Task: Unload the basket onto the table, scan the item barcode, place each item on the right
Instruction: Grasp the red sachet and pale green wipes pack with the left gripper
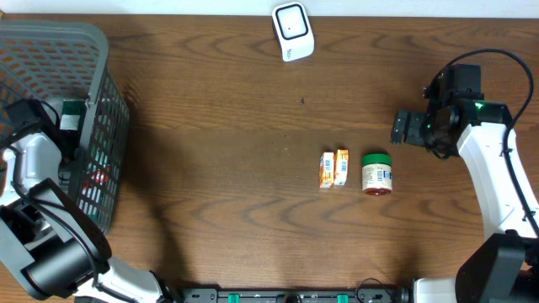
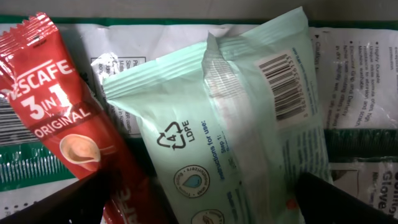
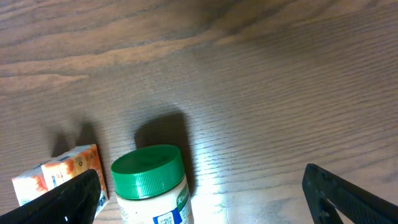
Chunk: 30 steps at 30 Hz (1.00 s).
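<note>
A pale green soft pack [image 2: 236, 124] marked LDPE lies barcode [image 2: 283, 84] up, beside a red Nescafé 3in1 Original sachet [image 2: 59, 118] and overlapping white-and-green printed packs [image 2: 354, 81], between the left gripper's [image 2: 199, 210] wide-spread dark fingertips [image 2: 56, 205].

The surface [image 1: 210, 101] is dark wood with clear grain and a slight shine. The basket [image 1: 105, 160] is grey plastic mesh. The pale green pouch [image 2: 242, 143] and the red sachet [image 2: 56, 118] are glossy, wrinkled film. The jar lid [image 3: 148, 171] is ribbed green plastic.
</note>
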{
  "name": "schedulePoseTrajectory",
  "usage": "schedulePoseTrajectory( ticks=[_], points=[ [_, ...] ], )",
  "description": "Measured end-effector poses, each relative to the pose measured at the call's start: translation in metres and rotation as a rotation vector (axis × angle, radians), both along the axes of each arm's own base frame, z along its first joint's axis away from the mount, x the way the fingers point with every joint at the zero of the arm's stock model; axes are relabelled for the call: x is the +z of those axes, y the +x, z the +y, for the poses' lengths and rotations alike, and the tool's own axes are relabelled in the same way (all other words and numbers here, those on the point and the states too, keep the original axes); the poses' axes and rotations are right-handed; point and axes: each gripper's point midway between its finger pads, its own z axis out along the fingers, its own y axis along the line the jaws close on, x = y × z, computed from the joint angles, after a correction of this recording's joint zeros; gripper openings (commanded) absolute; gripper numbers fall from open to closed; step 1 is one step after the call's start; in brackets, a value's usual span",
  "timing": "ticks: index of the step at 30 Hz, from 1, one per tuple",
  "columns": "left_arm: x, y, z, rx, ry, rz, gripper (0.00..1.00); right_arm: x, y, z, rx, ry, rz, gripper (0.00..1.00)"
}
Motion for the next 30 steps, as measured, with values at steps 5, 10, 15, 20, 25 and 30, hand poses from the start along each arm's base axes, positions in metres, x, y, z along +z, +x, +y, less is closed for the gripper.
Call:
schedulePoseTrajectory(
  ticks=[5,10,15,20,25,30],
  points=[
    [-0.005,0.000,0.001,0.002,0.024,-0.016,0.43,0.000,0.000,0.000,0.000,0.000,0.000,0.99],
    [-0.001,0.006,0.001,-0.002,0.024,-0.047,0.07,0.000,0.000,0.000,0.000,0.000,0.000,0.99],
    [0.007,-0.001,-0.008,-0.013,0.003,-0.054,0.07,0.000,0.000,0.000,0.000,0.000,0.000,0.99],
    [0.039,-0.015,-0.022,-0.023,0.021,-0.110,0.10,0.000,0.000,0.000,0.000,0.000,0.001,0.99],
    [0.118,-0.017,-0.021,-0.030,0.158,-0.298,0.23,0.000,0.000,0.000,0.000,0.000,0.000,0.99],
    [0.132,-0.024,-0.024,-0.032,0.179,-0.309,0.24,0.000,0.000,0.000,0.000,0.000,0.000,0.99]
  ],
)
